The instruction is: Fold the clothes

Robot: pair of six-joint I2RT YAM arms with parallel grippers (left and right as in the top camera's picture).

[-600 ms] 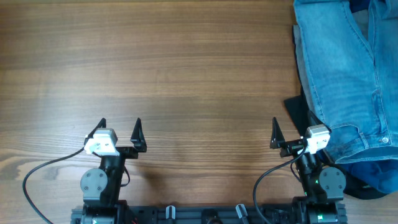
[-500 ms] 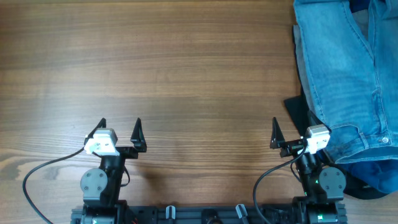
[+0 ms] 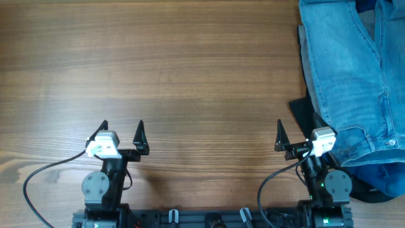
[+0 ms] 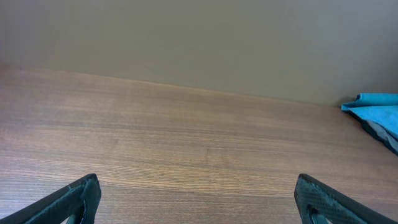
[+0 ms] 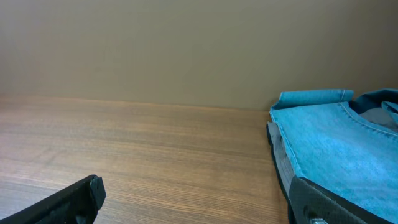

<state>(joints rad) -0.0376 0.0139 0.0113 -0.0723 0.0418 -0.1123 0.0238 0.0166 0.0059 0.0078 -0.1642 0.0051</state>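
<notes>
The light-blue denim jeans lie in a heap at the table's far right, running off the top edge. They show in the right wrist view and as a small blue corner in the left wrist view. My right gripper is open and empty at the front right, its right finger by the jeans' lower edge. My left gripper is open and empty at the front left, far from the jeans. Each wrist view shows its own gripper with jaws wide apart.
A dark navy cloth lies under the jeans at the front right, with a black corner sticking out left. A grey garment edge shows along the jeans' left side. The wooden table spreads left of the pile.
</notes>
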